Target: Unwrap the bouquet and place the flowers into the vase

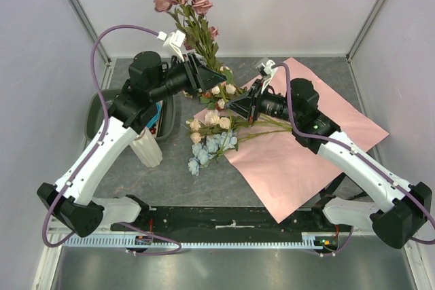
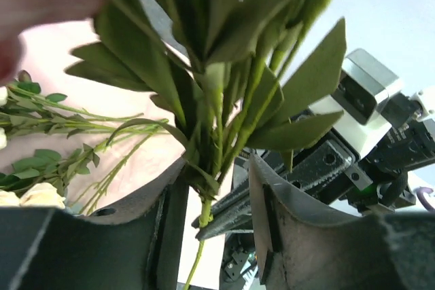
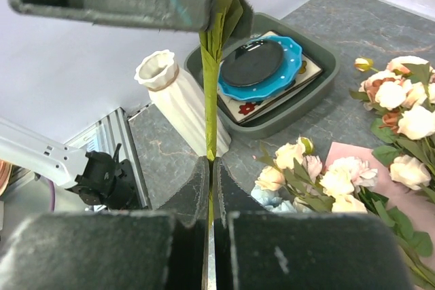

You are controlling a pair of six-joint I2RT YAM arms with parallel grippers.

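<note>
The right gripper (image 1: 236, 105) was clenched on the thin green stem of one rose branch (image 1: 194, 25), its two flat dark fingers (image 3: 197, 188) pressed together with the stem between them. The branch rose toward 12 o'clock, with long pointed leaves and dusty pink blossoms at the top. A little higher on the same stem, the left gripper (image 1: 215, 76) stood released. In its wrist view the stem ran close to one finger (image 2: 170, 215), and a clear gap remained to the other finger.

The other flowers (image 1: 211, 134) lay in a loose heap near the middle of the table (image 1: 136, 181), which had a grey marbled surface. They were cream, peach and light blue, with soft petals. Their stems reached toward 3 o'clock, onto the paper (image 1: 306, 161). This smooth pink sheet lay flat and open from 2 to 4 o'clock.

The vase (image 1: 148, 149) was at 8 o'clock, white and ribbed with a wavy rim, and it held no flowers. Just beyond it, at 9 o'clock, was a dark green tray (image 3: 285, 123) with rounded corners, holding a blue plate (image 3: 228, 86) with a glossy black plate on it.
</note>
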